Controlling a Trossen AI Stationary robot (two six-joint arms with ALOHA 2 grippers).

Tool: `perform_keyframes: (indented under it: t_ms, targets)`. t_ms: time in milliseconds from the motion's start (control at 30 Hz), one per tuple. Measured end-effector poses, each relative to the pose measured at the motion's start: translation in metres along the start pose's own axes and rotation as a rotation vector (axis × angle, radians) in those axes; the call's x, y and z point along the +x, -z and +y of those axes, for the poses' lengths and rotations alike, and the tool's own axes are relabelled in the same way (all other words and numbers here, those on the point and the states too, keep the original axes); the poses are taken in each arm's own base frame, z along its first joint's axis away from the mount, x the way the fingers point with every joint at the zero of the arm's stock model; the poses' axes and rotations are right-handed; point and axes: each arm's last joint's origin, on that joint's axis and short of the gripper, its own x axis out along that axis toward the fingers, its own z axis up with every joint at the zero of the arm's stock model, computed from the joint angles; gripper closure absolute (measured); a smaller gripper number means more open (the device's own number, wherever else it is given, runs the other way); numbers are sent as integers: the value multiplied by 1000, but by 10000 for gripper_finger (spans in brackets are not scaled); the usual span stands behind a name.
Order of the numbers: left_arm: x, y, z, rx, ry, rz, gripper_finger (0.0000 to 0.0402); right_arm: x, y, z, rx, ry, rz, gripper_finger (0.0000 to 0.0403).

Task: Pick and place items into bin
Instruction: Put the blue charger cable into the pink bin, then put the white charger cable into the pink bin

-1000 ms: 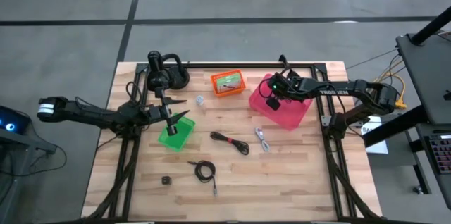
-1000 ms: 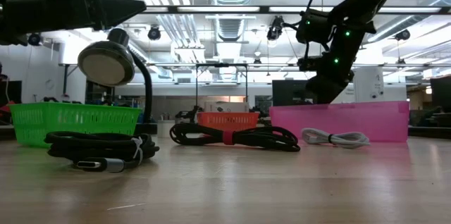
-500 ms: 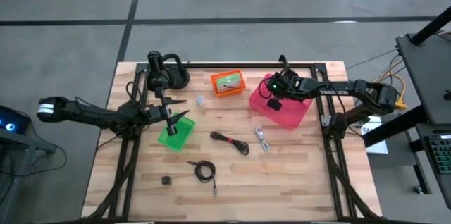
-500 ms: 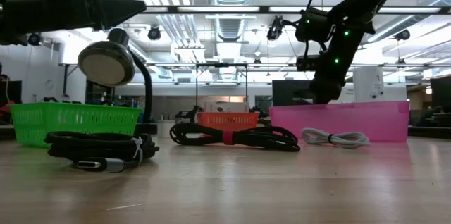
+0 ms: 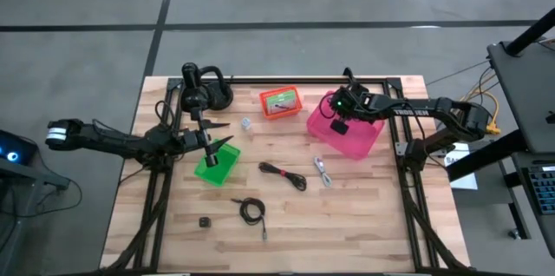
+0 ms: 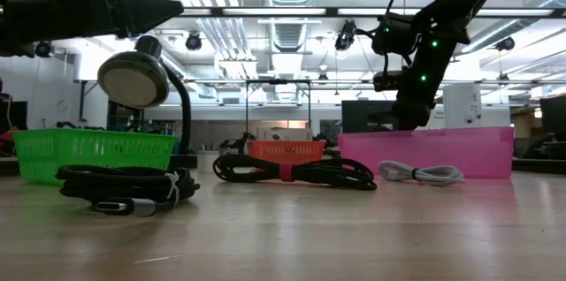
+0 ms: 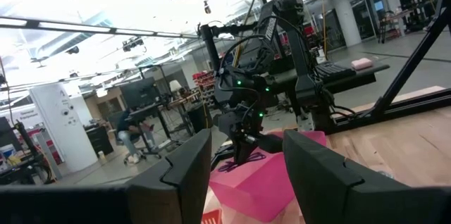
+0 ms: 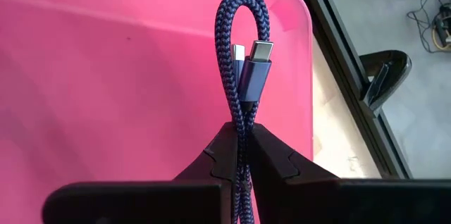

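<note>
Right gripper (image 5: pixel 336 123): over the pink bin (image 5: pixel 355 141) at the worktop's 2 o'clock, fingers (image 8: pixel 271 159) pressed together on a folded purple braided cable (image 8: pixel 243 90); the loop and its two plugs stand up clear of the fingertips, above the bin's pink floor.

Left gripper (image 5: pixel 217 133): over the green basket (image 5: pixel 224 165) at 9 o'clock, fingers (image 7: pixel 187 168) spread, nothing between them.

Orange bin (image 5: pixel 281 101): at 12 o'clock, beside the pink bin, something small lying inside.

Coiled black cable (image 5: pixel 283 174): on the bare worktop (image 5: pixel 364 215) near centre, toward 3 o'clock of the green basket.

Light-coloured bundled cable (image 5: pixel 323 170): just beside that, toward 3 o'clock, below the pink bin.

Second black coil (image 5: pixel 252 211): at 6 o'clock, loose tail trailing.

Tiny black block (image 5: pixel 205 222): at 7 o'clock, well apart from the coils.

Tiny white piece (image 5: pixel 246 123): between the orange bin and the desk lamp (image 5: pixel 201 94), which stands at 11 o'clock.
</note>
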Motion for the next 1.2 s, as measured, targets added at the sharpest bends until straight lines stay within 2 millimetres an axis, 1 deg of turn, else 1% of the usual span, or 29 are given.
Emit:
perform_keyframes:
  t_ms: [200, 300, 600, 767, 867, 967, 1200]
  targets:
    - [0, 0, 0, 0, 0, 0, 240, 0, 0, 0, 2, 6, -1, 390]
    - [0, 0, 0, 0, 0, 0, 240, 0, 0, 0, 5, 6, -3, 381]
    - [0, 0, 0, 0, 0, 0, 240, 0, -1, -2, 16, 66, -2, 306]
    - [0, 0, 0, 0, 0, 0, 240, 0, -1, -2, 17, 66, -6, 280]
    - [0, 0, 0, 0, 0, 0, 240, -1, -1, -2, 20, 66, -10, 272]
    - [0, 0, 0, 0, 0, 0, 240, -2, -3, -3, 59, 66, -16, 269]
    - [0, 0, 0, 0, 0, 0, 240, -12, -21, -7, 166, 53, -74, 275]
